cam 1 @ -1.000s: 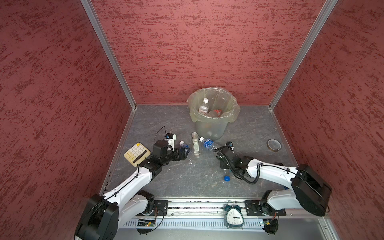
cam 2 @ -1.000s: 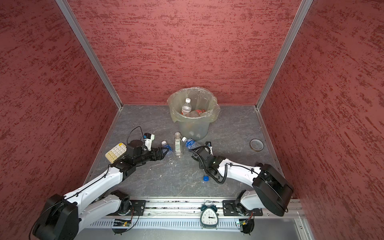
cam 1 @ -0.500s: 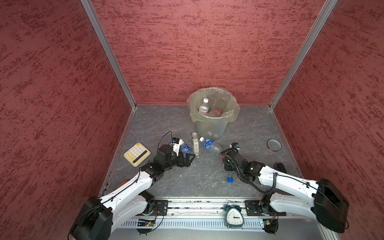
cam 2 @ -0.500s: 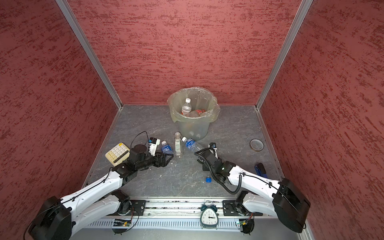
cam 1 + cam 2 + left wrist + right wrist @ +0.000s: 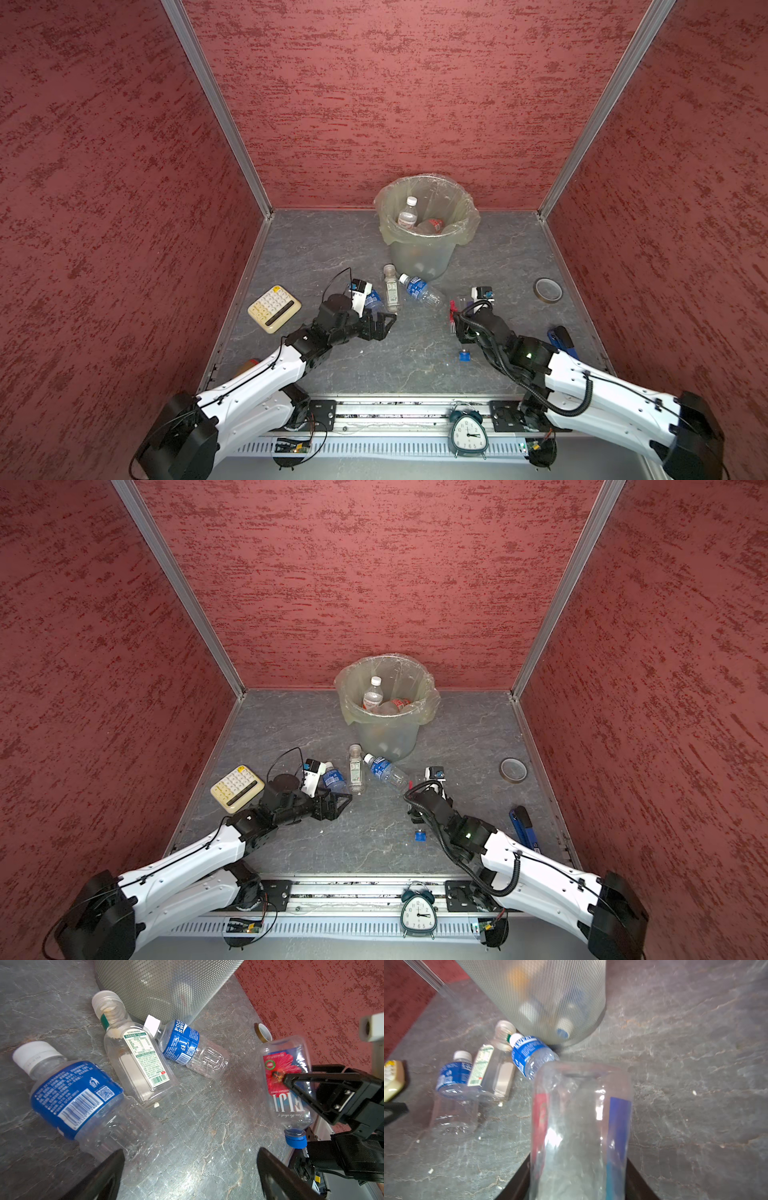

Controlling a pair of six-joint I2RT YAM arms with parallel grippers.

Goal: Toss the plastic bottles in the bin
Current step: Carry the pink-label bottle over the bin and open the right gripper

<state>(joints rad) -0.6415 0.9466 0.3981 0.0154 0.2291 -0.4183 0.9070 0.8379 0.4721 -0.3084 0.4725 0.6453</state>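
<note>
Several bottles (image 5: 407, 216) sit inside the bin (image 5: 419, 255); right end effector (image 5: 577, 1178) pinches Fiji bottle (image 5: 272, 1068), left end effector (image 5: 191, 1152) spread.

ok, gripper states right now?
Left gripper: open, holding nothing.
Right gripper: shut on the Fiji bottle.

place: robot lab booth | signs: red textured wall panels (image 5: 374, 104) at 9, 12, 3 o'clock; aluminium corner posts (image 5: 218, 108); mounting rail (image 5: 395, 410), alarm clock (image 5: 468, 434) at 6 o'clock

Three bottles (image 5: 391, 291) lie on the floor (image 5: 415, 365) near the bin (image 5: 415, 254).
</note>
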